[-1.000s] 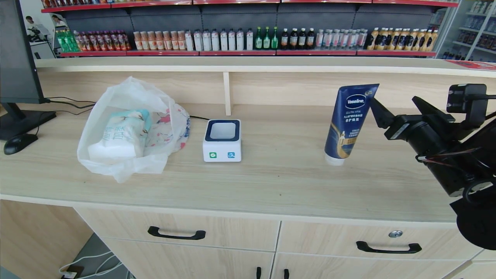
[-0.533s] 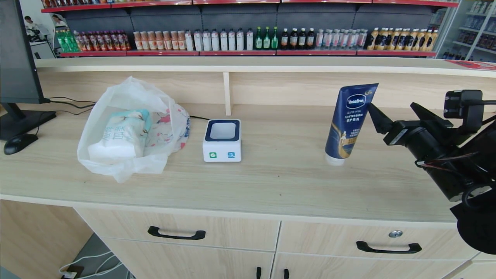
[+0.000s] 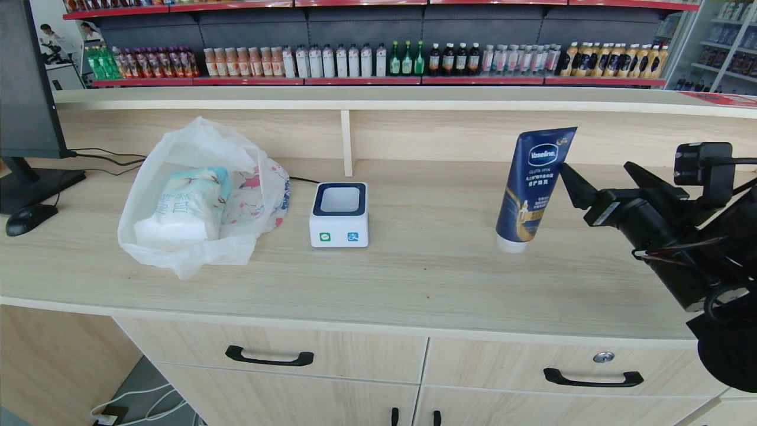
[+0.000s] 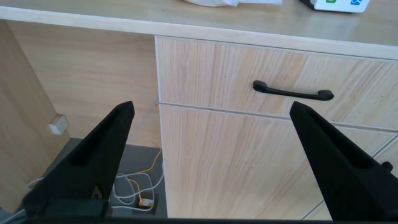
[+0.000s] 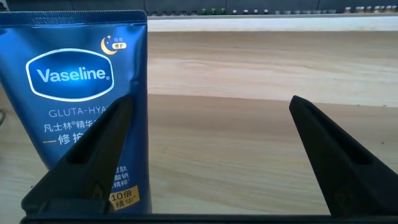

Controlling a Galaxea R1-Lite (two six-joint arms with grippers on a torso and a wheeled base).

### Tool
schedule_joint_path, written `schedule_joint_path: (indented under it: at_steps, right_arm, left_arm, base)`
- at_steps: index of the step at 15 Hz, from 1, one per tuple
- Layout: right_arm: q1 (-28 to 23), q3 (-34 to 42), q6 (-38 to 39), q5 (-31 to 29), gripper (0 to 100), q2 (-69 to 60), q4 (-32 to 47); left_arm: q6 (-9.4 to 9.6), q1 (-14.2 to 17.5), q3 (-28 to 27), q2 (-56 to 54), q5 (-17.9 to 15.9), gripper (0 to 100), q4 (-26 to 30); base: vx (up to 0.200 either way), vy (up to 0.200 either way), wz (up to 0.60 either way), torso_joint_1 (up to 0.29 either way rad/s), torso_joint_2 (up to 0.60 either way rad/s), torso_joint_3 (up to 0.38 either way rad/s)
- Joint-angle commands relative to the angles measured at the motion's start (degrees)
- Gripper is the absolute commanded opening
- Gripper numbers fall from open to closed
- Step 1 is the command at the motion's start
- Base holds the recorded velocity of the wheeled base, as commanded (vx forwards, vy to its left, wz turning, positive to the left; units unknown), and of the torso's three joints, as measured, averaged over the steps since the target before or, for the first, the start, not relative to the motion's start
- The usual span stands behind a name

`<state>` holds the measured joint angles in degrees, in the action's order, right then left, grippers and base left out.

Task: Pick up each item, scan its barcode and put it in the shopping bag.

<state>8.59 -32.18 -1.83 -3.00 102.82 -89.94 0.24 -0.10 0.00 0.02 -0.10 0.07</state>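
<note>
Blue lotion tube (image 3: pixel 535 186) stands on its white cap toward the right of the pale wood counter (image 3: pixel 426 266), with the right gripper (image 3: pixel 597 168) just beside it, fingers spread wide and holding nothing. Farther left sit a white scanner box (image 3: pixel 339 214) and the translucent shopping bag (image 3: pixel 195 195) with a soft pack inside, then a dark monitor (image 3: pixel 26 89) and mouse (image 3: pixel 26 218). Shelves of bottled drinks (image 3: pixel 378 59) line the back wall, while the left gripper (image 4: pixel 211 109), fingers also apart, hangs low facing the drawer fronts (image 4: pixel 249 149).

Upright blue tube (image 3: pixel 535 186), cap down
</note>
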Motion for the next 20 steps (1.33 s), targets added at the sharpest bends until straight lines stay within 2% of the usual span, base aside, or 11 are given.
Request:
schedule_joint_path:
  at_steps: [1, 15, 20]
  right_arm:
    - [0.2, 0.2, 0.0, 0.0, 100, 0.5, -0.1]
    - [0.2, -0.2, -0.2, 0.1, 100, 4.0, -0.1]
    - [-0.1, -2.5, -0.1, 0.1, 100, 7.7, -0.1]
  left_arm:
    - [0.11, 0.0, 0.0, 0.0, 0.0, 100, 0.0]
    - [0.11, 0.0, 0.0, 0.0, 0.0, 100, -0.1]
    - [0.02, 0.0, 0.0, 0.0, 0.0, 100, -0.1]
  base:
    - [0.000, 0.000, 0.00, 0.000, 0.00, 0.000]
    - [0.000, 0.000, 0.00, 0.000, 0.00, 0.000]
    - [0.000, 0.000, 0.00, 0.000, 0.00, 0.000]
